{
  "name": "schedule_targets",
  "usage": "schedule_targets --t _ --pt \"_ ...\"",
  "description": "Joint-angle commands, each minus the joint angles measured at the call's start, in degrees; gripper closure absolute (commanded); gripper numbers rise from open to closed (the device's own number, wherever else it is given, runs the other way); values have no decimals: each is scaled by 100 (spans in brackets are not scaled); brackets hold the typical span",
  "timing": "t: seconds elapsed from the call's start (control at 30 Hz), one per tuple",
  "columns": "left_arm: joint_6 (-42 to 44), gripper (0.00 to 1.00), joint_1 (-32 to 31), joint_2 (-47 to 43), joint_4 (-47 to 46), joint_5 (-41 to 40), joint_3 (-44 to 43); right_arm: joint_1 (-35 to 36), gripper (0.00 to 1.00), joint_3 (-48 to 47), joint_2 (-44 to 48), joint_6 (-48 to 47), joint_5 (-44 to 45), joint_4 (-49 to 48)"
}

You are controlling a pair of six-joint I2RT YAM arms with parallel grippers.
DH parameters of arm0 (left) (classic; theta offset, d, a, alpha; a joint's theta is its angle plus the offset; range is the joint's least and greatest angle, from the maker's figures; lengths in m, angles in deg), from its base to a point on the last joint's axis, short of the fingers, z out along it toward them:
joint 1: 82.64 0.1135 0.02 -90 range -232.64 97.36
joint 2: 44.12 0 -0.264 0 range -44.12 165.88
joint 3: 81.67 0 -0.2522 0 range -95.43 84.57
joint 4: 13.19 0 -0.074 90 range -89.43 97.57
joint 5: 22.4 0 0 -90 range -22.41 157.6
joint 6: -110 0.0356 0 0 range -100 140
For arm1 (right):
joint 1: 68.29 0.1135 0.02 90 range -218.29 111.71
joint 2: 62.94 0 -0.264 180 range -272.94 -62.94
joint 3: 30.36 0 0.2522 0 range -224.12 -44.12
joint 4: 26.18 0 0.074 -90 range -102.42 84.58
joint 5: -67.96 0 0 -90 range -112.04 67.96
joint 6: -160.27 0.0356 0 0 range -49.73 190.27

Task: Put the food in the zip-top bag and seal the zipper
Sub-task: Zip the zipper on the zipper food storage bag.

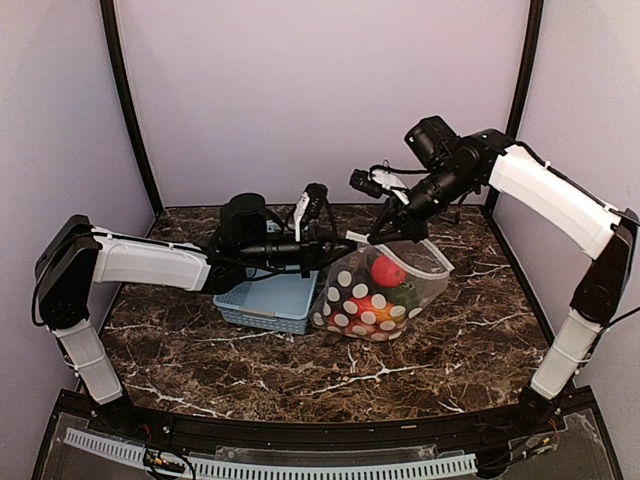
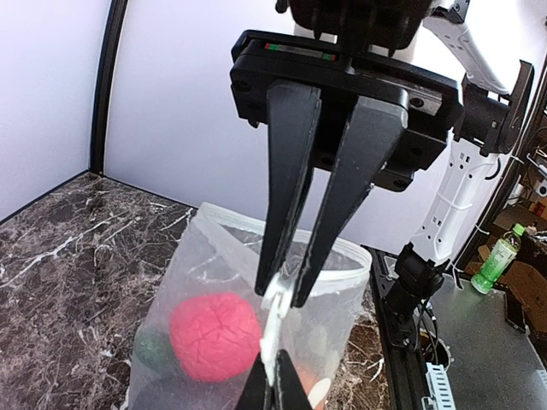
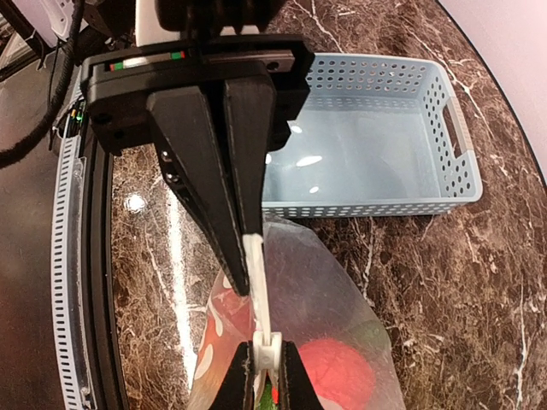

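At the near edge a black rail (image 1: 300, 432) is seen, with a white perforated band (image 1: 300, 465) below it. The table (image 1: 420, 350) is topped in dark brown marble veined with white, and spots of glare are reflected from it in the right wrist view.

Further in, a light-blue basket (image 1: 270, 298) with slotted walls is set left of centre. Just beside it on the right, the bag (image 1: 355, 300) is held upright on the table, clear plastic with white dots. The food is seen inside it: a red piece (image 1: 387, 270) uppermost, with an orange piece (image 1: 372, 303) and a green piece (image 1: 404, 295) beneath. The other pieces cannot be told apart through the plastic.

At the bag's mouth the zipper (image 3: 259, 307) is gripped by both arms. The left gripper (image 2: 286, 289) is drawn narrow, its fingers pinched on the white strip. The right gripper (image 3: 245, 275) is clamped narrow on the same strip just beside it, where a small slider sits, so that the two sets of fingertips are brought close together. Beyond them the mouth is seen standing open in a loop.

At the back the table is enclosed by pale lilac walls (image 1: 320, 90), with black posts (image 1: 125, 100) at the corners. In the left wrist view a green bottle (image 2: 500, 256) is seen past the table's right edge.
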Motion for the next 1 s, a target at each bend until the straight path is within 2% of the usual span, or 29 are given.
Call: schedule_targets --t 0.0,0.97 --pt "-129 99 165 -325 -400 -177 198 -318 100 -123 180 -96 441 488" --pt "-748 99 491 288 -1388 -286 327 -1865 100 1425 1156 -935 896 604"
